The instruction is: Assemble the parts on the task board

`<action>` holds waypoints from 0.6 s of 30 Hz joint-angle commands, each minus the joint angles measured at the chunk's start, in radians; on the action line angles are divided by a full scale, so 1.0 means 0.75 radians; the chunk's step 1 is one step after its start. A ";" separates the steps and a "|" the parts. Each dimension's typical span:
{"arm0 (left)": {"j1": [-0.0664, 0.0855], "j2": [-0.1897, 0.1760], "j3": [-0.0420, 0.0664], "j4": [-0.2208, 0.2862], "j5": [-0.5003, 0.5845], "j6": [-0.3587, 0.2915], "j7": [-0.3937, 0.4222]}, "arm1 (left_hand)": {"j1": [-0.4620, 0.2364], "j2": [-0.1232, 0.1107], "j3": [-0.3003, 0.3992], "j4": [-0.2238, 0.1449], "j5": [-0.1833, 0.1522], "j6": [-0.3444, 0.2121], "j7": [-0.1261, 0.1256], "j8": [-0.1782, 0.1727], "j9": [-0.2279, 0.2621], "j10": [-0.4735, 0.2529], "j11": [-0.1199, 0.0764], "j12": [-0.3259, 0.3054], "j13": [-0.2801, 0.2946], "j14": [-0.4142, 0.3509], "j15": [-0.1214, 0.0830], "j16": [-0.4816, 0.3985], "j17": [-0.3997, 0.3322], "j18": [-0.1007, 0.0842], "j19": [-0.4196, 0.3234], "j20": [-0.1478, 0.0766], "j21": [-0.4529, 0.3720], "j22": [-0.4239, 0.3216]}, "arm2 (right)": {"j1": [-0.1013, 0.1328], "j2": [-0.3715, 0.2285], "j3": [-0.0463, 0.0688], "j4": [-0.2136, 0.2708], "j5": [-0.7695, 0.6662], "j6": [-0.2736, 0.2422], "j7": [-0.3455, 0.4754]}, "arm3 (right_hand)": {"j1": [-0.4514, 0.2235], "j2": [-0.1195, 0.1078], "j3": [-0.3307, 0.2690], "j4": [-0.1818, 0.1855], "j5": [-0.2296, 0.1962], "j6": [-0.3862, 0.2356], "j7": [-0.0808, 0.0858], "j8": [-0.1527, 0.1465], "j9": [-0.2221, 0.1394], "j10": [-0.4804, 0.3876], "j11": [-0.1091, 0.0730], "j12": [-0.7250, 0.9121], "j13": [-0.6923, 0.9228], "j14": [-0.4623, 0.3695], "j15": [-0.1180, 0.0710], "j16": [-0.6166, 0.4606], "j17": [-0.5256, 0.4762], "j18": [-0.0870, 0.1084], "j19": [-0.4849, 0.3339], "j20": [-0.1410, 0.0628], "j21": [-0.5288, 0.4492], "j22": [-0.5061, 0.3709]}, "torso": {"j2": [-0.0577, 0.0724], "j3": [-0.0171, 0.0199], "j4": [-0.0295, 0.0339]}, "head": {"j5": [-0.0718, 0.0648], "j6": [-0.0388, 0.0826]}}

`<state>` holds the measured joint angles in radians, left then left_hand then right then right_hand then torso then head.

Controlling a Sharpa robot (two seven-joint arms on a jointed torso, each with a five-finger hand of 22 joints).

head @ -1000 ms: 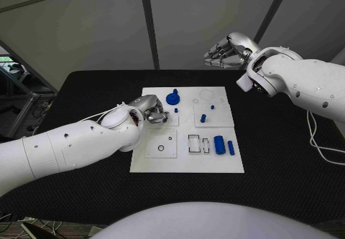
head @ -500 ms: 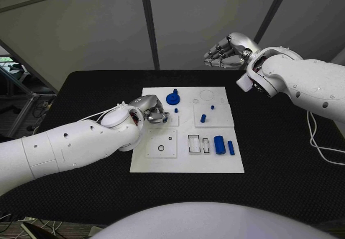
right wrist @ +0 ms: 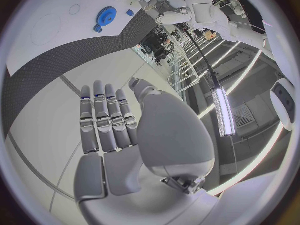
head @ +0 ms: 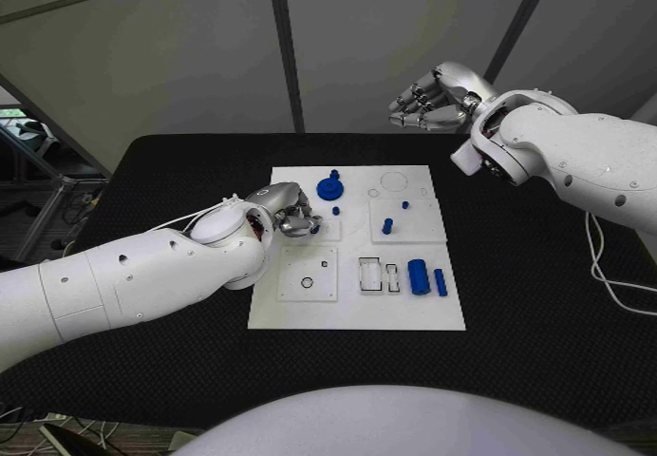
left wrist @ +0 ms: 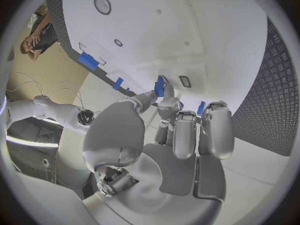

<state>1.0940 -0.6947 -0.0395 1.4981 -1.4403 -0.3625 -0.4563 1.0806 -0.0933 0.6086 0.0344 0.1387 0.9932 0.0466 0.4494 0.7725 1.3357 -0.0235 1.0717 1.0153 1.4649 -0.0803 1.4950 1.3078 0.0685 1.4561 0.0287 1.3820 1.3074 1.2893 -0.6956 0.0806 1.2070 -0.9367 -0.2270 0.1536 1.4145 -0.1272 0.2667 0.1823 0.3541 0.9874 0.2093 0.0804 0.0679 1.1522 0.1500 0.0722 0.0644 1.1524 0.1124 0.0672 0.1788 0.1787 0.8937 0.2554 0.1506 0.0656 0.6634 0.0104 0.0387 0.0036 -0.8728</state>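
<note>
The white task board [head: 359, 312] lies mid-table. My left hand [head: 290, 217] rests low over its upper left section. In the left wrist view its thumb and a finger pinch a small blue peg [left wrist: 159, 88] just above the board [left wrist: 187, 25]; the head view shows that peg [head: 334, 210] at the fingertips. A blue gear [head: 328, 187] stands just beyond the hand. Two small blue pegs [head: 386, 226] stand in the upper right section. Two blue cylinders [head: 418, 276] lie at the lower right. My right hand [head: 431, 100] hangs raised past the far table edge, holding nothing, fingers extended [right wrist: 103, 117].
A ring-shaped recess [head: 309, 282] and a rectangular slot [head: 369, 275] sit in the board's lower half. A white cable [head: 610, 275] trails over the black table at the right. The right wrist view shows the gear [right wrist: 106, 17] far off on the board [right wrist: 50, 20].
</note>
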 commanded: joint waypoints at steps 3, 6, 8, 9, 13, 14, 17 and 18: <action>-0.005 -0.006 -0.005 0.008 -0.005 0.052 -0.018 | 0.009 -0.011 0.195 -0.188 0.008 0.001 -0.008 0.008 0.003 0.021 -0.012 0.005 0.001 0.113 -0.008 0.006 0.257 -0.026 0.011 -0.001 0.009 0.154 | 0.003 0.001 0.001 0.000 -0.010 0.005 0.013 | -0.012 -0.002 0.005 -0.003 0.006 0.008 0.004 -0.007 0.001 -0.001 -0.001 0.004 0.001 -0.010 0.001 0.002 -0.004 0.009 0.007 -0.001 -0.007 0.001 | 0.001 -0.0006 0.0005 | 0.000 0.000; -0.005 -0.009 -0.005 0.011 -0.005 0.050 -0.020 | 0.009 -0.011 0.195 -0.188 0.008 0.001 -0.008 0.008 0.003 0.021 -0.012 0.005 0.001 0.113 -0.008 0.006 0.257 -0.026 0.011 -0.001 0.009 0.154 | 0.003 0.001 0.001 -0.001 -0.012 0.005 0.013 | -0.012 -0.002 0.005 -0.003 0.006 0.008 0.004 -0.007 0.001 -0.001 -0.001 0.004 0.001 -0.010 0.001 0.002 -0.004 0.009 0.007 -0.001 -0.007 0.001 | 0.000 0.0002 0.0005 | 0.000 0.000; -0.005 -0.010 -0.005 0.013 -0.005 0.049 -0.021 | 0.009 -0.012 0.196 -0.188 0.008 0.002 -0.008 0.008 0.003 0.021 -0.012 0.005 0.002 0.113 -0.008 0.006 0.257 -0.026 0.011 -0.001 0.009 0.154 | 0.003 0.001 0.001 -0.002 -0.013 0.005 0.013 | -0.012 -0.002 0.005 -0.003 0.006 0.008 0.004 -0.007 0.001 -0.001 -0.001 0.004 0.001 -0.010 0.001 0.002 -0.004 0.009 0.007 -0.001 -0.007 0.001 | 0.000 -0.0001 -0.0002 | 0.003 0.000; -0.005 -0.011 -0.005 0.014 -0.005 0.048 -0.022 | 0.009 -0.013 0.197 -0.187 0.008 0.003 -0.009 0.009 0.003 0.022 -0.012 0.005 0.002 0.113 -0.008 0.007 0.257 -0.026 0.011 -0.002 0.009 0.154 | 0.003 0.001 0.001 -0.002 -0.013 0.005 0.013 | -0.012 -0.002 0.005 -0.003 0.006 0.008 0.004 -0.007 0.001 -0.001 -0.001 0.004 0.001 -0.010 0.001 0.002 -0.004 0.009 0.007 -0.001 -0.007 0.001 | 0.000 0.0002 -0.0002 | 0.004 0.000; -0.005 -0.014 -0.005 0.017 -0.005 0.043 -0.026 | 0.009 -0.014 0.200 -0.185 0.009 0.004 -0.009 0.010 0.004 0.022 -0.013 0.004 0.000 0.113 -0.008 0.007 0.258 -0.027 0.011 -0.002 0.010 0.155 | 0.003 0.001 0.001 -0.003 -0.014 0.005 0.012 | -0.012 -0.002 0.005 -0.003 0.006 0.008 0.004 -0.007 0.001 -0.001 -0.001 0.004 0.001 -0.010 0.001 0.002 -0.004 0.009 0.007 -0.001 -0.007 0.001 | 0.000 -0.0001 -0.0006 | 0.003 0.000; -0.005 -0.015 -0.005 0.018 -0.005 0.041 -0.026 | 0.009 -0.014 0.200 -0.185 0.009 0.004 -0.009 0.011 0.004 0.022 -0.013 0.004 0.000 0.113 -0.008 0.007 0.258 -0.027 0.011 -0.002 0.010 0.155 | 0.003 0.001 0.001 -0.003 -0.014 0.006 0.012 | -0.012 -0.002 0.005 -0.003 0.006 0.008 0.004 -0.007 0.001 -0.001 -0.001 0.004 0.001 -0.010 0.001 0.002 -0.004 0.009 0.007 -0.001 -0.007 0.001 | 0.000 -0.0001 -0.0001 | 0.003 0.000; -0.005 -0.018 -0.005 0.021 -0.005 0.037 -0.029 | 0.010 -0.014 0.202 -0.185 0.010 0.005 -0.009 0.011 0.005 0.022 -0.013 0.005 0.001 0.113 -0.009 0.007 0.258 -0.027 0.012 -0.002 0.010 0.155 | 0.003 0.002 0.001 -0.003 -0.014 0.006 0.013 | -0.012 -0.002 0.005 -0.003 0.006 0.008 0.004 -0.007 0.001 -0.001 -0.001 0.004 0.001 -0.010 0.001 0.002 -0.004 0.009 0.007 -0.001 -0.007 0.001 | 0.000 0.0005 0.0005 | 0.006 0.000; -0.005 -0.018 -0.005 0.022 -0.005 0.036 -0.029 | 0.010 -0.015 0.203 -0.184 0.010 0.005 -0.009 0.012 0.005 0.023 -0.013 0.005 0.001 0.113 -0.009 0.007 0.257 -0.027 0.012 -0.002 0.010 0.155 | 0.003 0.002 0.001 -0.003 -0.014 0.006 0.013 | -0.012 -0.002 0.005 -0.003 0.006 0.008 0.004 -0.007 0.001 -0.001 -0.001 0.004 0.001 -0.010 0.001 0.002 -0.004 0.009 0.007 -0.001 -0.007 0.001 | 0.000 -0.0001 0.0001 | 0.006 0.000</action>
<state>1.0936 -0.7068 -0.0398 1.5118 -1.4410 -0.3567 -0.4669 1.0844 -0.1003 0.6114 0.0371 0.1422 0.9936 0.0463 0.4540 0.7744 1.3415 -0.0282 1.0718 1.0152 1.4653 -0.0800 1.4950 1.3078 0.0685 1.4582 0.0265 1.3866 1.3074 1.2893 -0.6950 0.0807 1.2048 -0.9441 -0.2268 0.1537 1.4145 -0.1272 0.2667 0.1823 0.3541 0.9874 0.2093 0.0804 0.0677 1.1522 0.1500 0.0721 0.0644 1.1524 0.1124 0.0672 0.1771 0.1787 0.8937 0.2554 0.1506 0.0656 0.6635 0.0103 0.0387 0.0072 -0.8728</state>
